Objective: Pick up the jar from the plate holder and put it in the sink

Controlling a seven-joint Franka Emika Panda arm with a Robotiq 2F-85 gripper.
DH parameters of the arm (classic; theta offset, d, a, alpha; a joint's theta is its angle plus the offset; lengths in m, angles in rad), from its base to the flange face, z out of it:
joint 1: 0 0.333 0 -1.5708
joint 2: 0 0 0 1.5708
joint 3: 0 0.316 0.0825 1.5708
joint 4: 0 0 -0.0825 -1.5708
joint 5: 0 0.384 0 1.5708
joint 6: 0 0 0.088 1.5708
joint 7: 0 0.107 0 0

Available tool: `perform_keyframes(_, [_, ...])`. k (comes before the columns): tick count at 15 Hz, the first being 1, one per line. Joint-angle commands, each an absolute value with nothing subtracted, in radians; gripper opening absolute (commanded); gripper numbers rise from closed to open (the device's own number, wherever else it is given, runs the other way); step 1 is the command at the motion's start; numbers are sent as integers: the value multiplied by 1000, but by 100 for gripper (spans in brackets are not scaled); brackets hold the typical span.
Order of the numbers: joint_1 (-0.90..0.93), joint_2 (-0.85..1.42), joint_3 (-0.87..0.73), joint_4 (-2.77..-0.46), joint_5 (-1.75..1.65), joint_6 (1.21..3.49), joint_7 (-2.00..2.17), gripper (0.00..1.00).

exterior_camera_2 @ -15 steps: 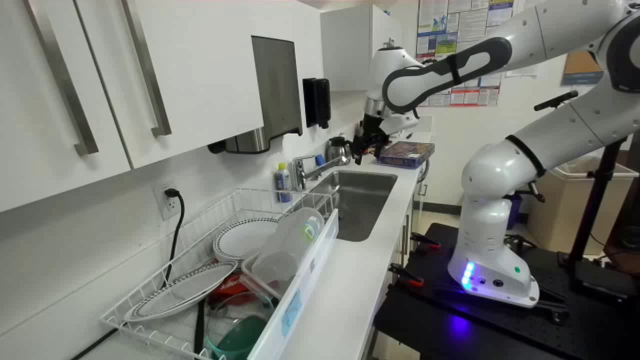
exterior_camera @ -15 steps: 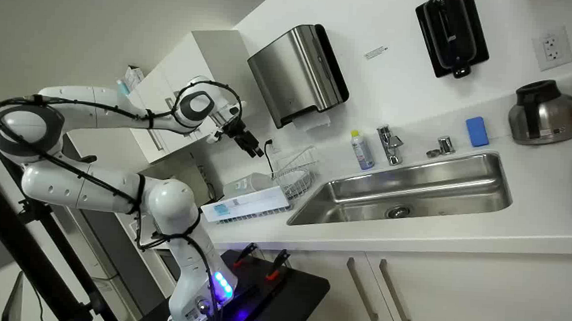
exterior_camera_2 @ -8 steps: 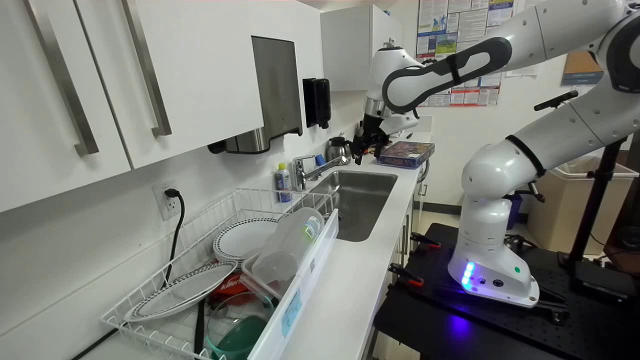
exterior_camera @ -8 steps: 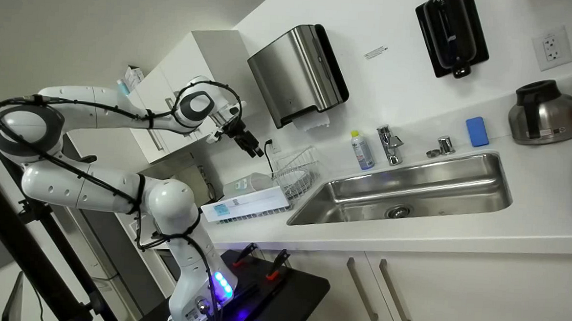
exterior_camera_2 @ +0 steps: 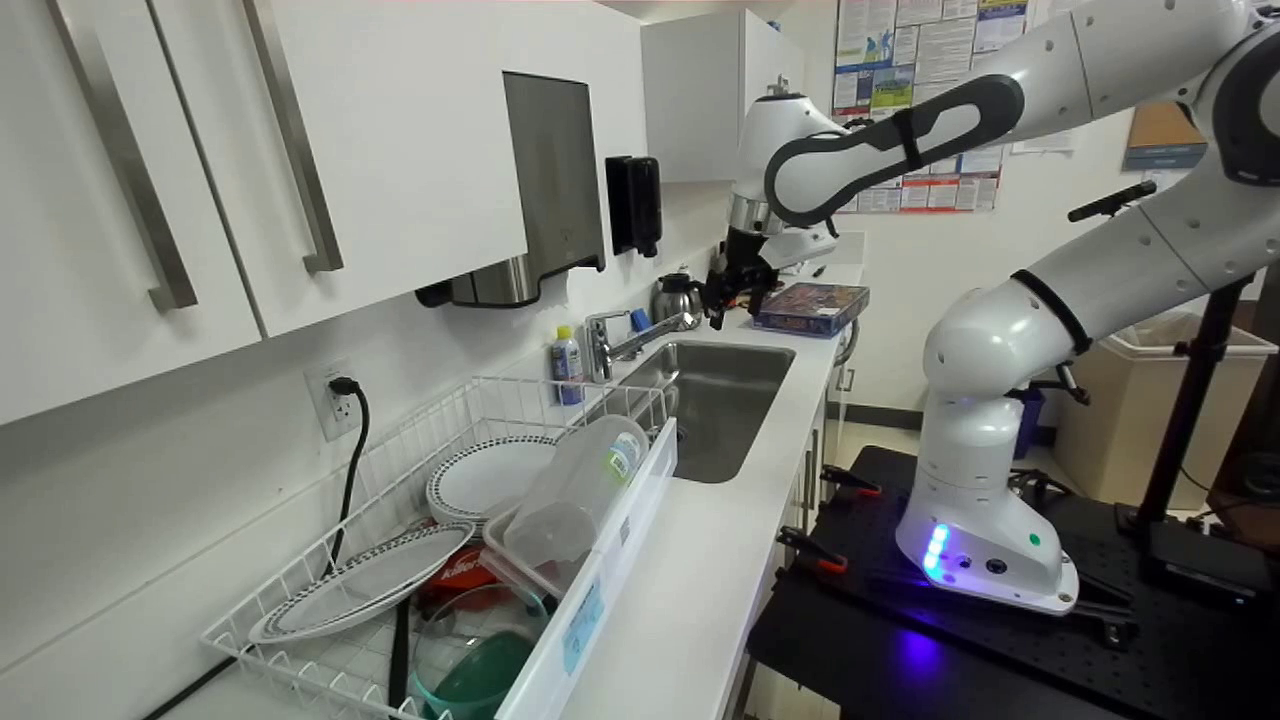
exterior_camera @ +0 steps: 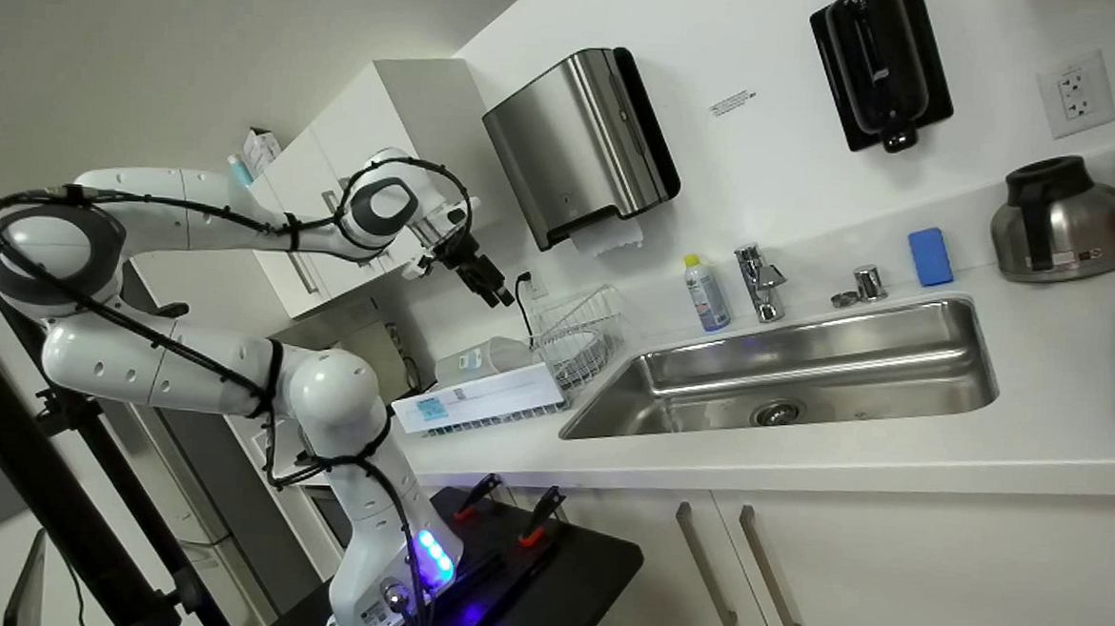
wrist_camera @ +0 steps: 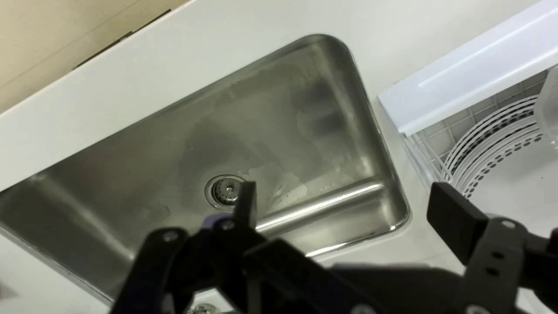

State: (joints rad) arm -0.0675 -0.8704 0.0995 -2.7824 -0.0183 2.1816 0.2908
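- Higher than the sink (wrist_camera: 270, 113), the tool (wrist_camera: 346, 207) gapes wide, holding nothing.
- Lower, past the sink's end, the jar (exterior_camera_2: 588, 482) lies in the plate holder (exterior_camera_2: 612, 562), long axis seemingly sinkward.

1. I note white upper cabinets (exterior_camera_2: 400, 150), long metal handles (exterior_camera_2: 290, 130).
2. Posters (exterior_camera_2: 900, 50) crowd the far wall (exterior_camera_2: 900, 320), dark baseboard (exterior_camera_2: 893, 414) below.
3. Beige bin (exterior_camera_2: 1130, 420); pale floor (exterior_camera_2: 862, 440).
4. White counter (exterior_camera: 1049, 406) running over white cupboards (exterior_camera: 935, 581).
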Motion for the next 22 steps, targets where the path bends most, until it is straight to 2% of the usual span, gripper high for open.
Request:
perform_keyframes(1, [-9, -839, 68, -2777, 44, 2238, 231, 100])
perform_keyframes(8, [226, -726, -85, -2740, 312, 2351, -77, 100])
perform_keyframes(13, [350, -662, -249, -2712, 471, 2266, -397, 100])
perform_keyframes(14, [291, -705, -175, -2751, 442, 2309, -315, 100])
perform_keyframes(22, [365, -617, -252, -2701, 526, 2273, -457, 100])
